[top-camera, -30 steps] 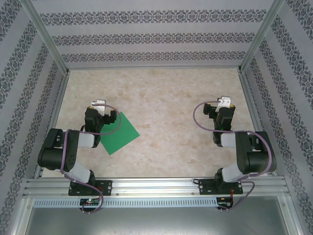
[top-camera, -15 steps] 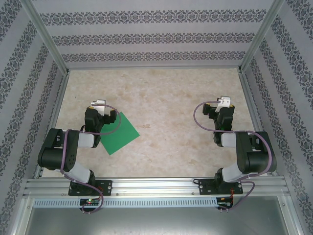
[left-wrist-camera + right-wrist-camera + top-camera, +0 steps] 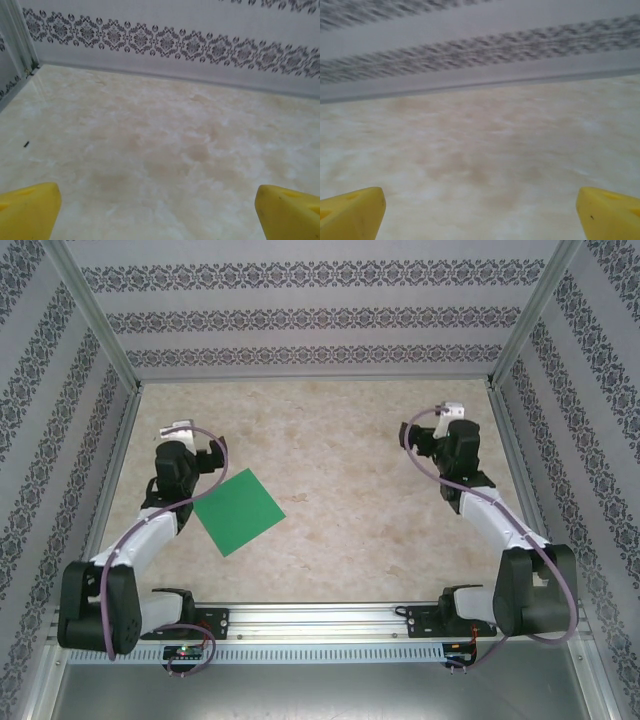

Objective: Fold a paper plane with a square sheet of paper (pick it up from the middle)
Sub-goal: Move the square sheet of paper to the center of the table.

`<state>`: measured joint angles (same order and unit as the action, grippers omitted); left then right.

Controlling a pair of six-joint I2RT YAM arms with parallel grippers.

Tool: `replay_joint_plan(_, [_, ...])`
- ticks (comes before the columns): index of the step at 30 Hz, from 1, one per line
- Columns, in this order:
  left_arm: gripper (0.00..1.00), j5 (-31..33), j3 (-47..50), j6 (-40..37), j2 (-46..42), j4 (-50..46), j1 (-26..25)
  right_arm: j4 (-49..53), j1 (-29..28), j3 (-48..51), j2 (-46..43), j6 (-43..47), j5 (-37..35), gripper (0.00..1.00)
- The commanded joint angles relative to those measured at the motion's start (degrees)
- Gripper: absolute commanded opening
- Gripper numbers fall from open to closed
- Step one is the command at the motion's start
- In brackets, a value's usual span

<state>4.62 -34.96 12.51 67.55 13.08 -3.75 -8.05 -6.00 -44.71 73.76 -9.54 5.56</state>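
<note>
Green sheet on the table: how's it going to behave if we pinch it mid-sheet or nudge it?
The green sheet looks very thin and lies dead flat, so it is probably floppy; pinched mid-sheet, its corners would likely droop. The table looks smooth and glossy, so a nudge would probably slide it.

I find the enclosure brightly and evenly lit from overhead, with hardly any shadow on the pale table (image 3: 340, 440), a mild sheen on it in the sharp left wrist view, and the right wrist view blurred throughout, its patterned wall (image 3: 470, 45) smeared into soft streaks.
</note>
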Motion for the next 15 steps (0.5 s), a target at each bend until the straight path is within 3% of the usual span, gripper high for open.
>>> replay_joint_plan(1, [1.0, -2.43, -2.96, 11.95, -2.02, -17.52, 0.77, 15.72, -7.62, -3.75, 3.39, -10.93, 14.91, 0.98])
replay_joint_plan(6, [1.0, -4.34, -1.43, 18.64, -5.0, -22.02, 0.93, 23.23, -25.11, -16.27, 15.79, -10.0, 15.48, 0.98])
replay_joint_plan(8, [1.0, -1.85, 0.1, 21.36, -6.74, -24.17, 1.35, 25.48, -29.52, -21.11, 20.48, -11.5, 12.85, 0.98])
replay_joint_plan(15, [1.0, 8.89, 1.22, 25.75, -11.75, -36.22, 2.59, 27.91, -40.5, -38.59, 38.15, -14.76, 14.35, 0.98])
